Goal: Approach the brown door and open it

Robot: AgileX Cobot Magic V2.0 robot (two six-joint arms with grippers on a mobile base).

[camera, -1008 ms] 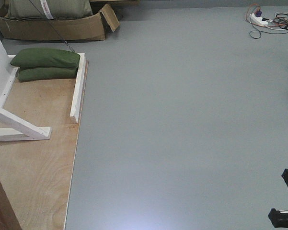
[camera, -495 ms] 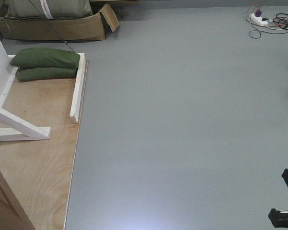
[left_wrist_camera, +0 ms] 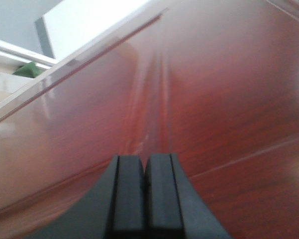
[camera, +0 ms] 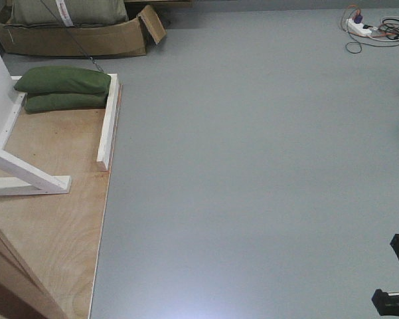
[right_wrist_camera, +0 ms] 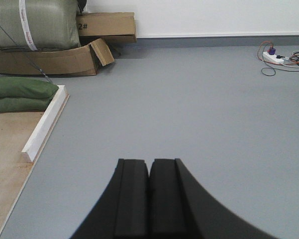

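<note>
At the far left of the front view only a slanted corner of the large reddish-brown glossy wooden door [camera: 13, 289] shows, the rest cut off. Its blurred red surface fills my left wrist view, where my left claw [left_wrist_camera: 146, 196] sits pressed together close before it, and I cannot tell whether they touch. Rightward lie a plywood floor panel [camera: 53, 226], white timber braces [camera: 26, 176], two green sandbags [camera: 63, 90] and a half-cropped cardboard box [camera: 79, 36], then grey floor [camera: 252, 166] under my right claw [right_wrist_camera: 149, 196], also pressed together, and a white power strip [camera: 358, 26].

Glossy reddish wooden brown door [left_wrist_camera: 229, 99]
</note>
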